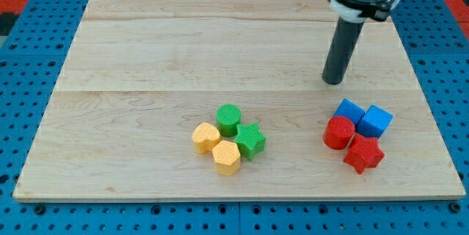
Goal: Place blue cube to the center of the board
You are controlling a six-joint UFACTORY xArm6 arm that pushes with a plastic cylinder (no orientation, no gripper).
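Tabletop [146, 52]: pale wooden board lying on a blue perforated base [29, 220].
Tool: a straight dark rod with no jaws, so there is nothing to spread or press together; it pinches nothing.
My tip [334, 81]: resting on the board in the view's right half, above the right-hand cluster and apart from every block.
Blue cube [375, 121]: at the view's right, in the lower half of the board, well away from the centre; it sits at the upper right of its cluster, below and slightly right of my tip.
Second blue block [349, 110]: just to the left of the blue cube and touching it (shape looks angular, not clear enough to name); the nearest block to my tip.
Red cylinder [338, 132]: at the left of that cluster, pressed against the second blue block.
Red star-like block [363, 154]: lowest in the cluster, just below the blue cube.
Green cylinder [229, 118]: top of a separate cluster near the board's lower middle.
Green star-like block [250, 141]: right side of that cluster.
Yellow rounded block [206, 137]: left side of that cluster (exact shape uncertain).
Yellow hexagonal block [226, 157]: bottom of that cluster, touching its neighbours.
Separation: the two clusters lie well apart.
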